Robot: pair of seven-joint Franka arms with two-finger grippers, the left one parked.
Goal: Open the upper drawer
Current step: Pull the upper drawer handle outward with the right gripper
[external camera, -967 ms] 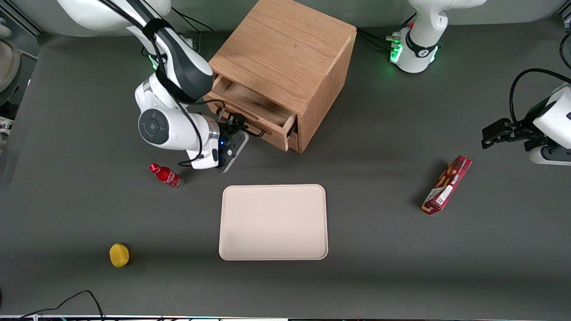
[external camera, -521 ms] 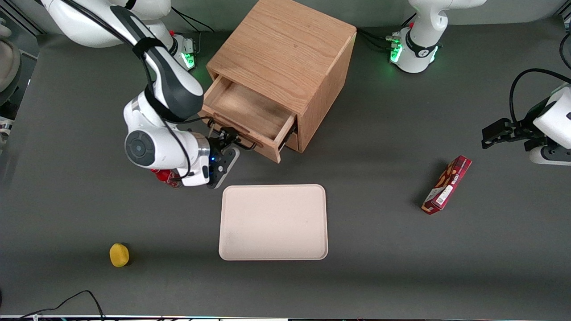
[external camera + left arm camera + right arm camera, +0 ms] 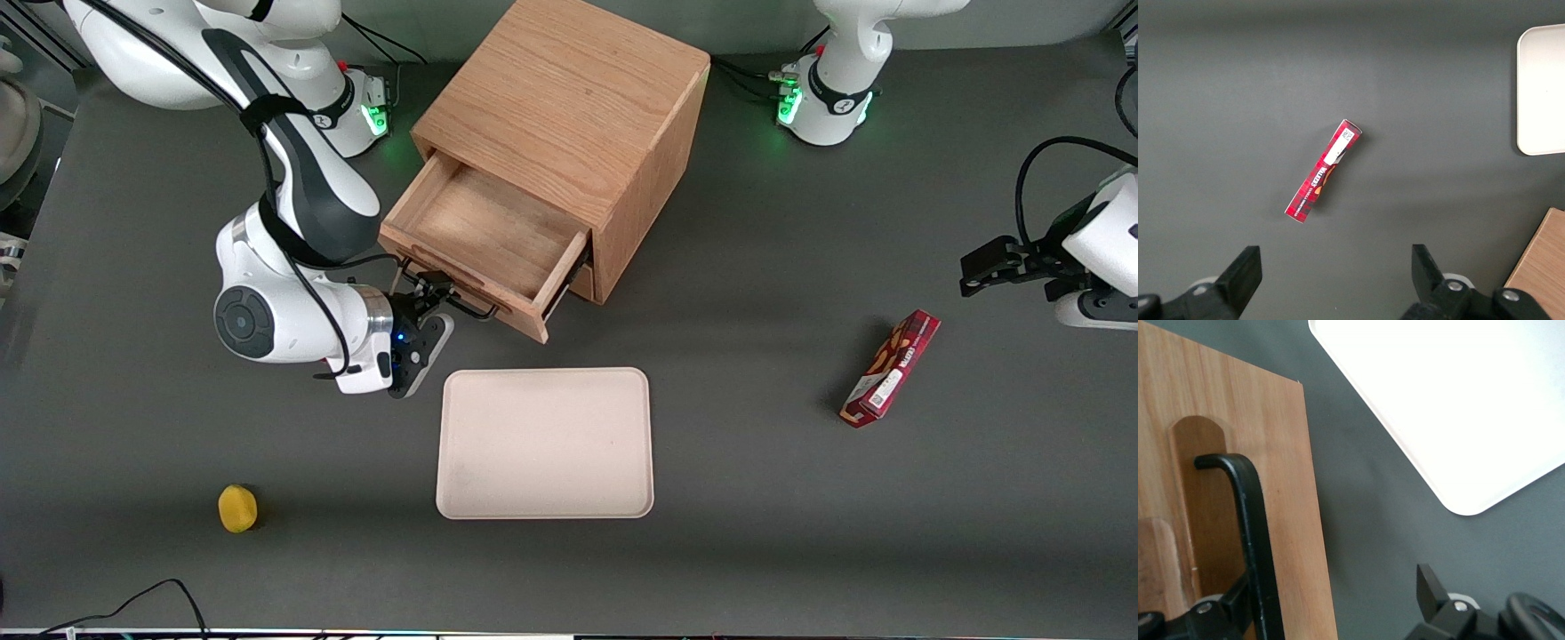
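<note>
The upper drawer (image 3: 480,233) of the oak cabinet (image 3: 569,98) stands pulled well out, its plain wooden box showing. Its thin black bar handle (image 3: 455,300) is on the front panel facing the tray. My right gripper (image 3: 433,293) is at that handle, nearer the front camera than the drawer. In the right wrist view the handle (image 3: 1255,533) crosses the wood-grain front panel (image 3: 1288,473). The gripper (image 3: 1333,592) is open, with one finger (image 3: 1237,603) at the bar and the other (image 3: 1429,585) well apart over the grey table. The lower drawer is mostly hidden under the upper one.
A beige tray (image 3: 544,442) lies just in front of the drawer, also in the right wrist view (image 3: 1458,400). A yellow object (image 3: 237,508) sits near the front edge. A red box (image 3: 891,368) lies toward the parked arm's end, also in the left wrist view (image 3: 1323,171).
The upper drawer has slid farther out of the cabinet toward the tray. My gripper moved with its handle toward the front camera. The arm now hides the small red bottle.
</note>
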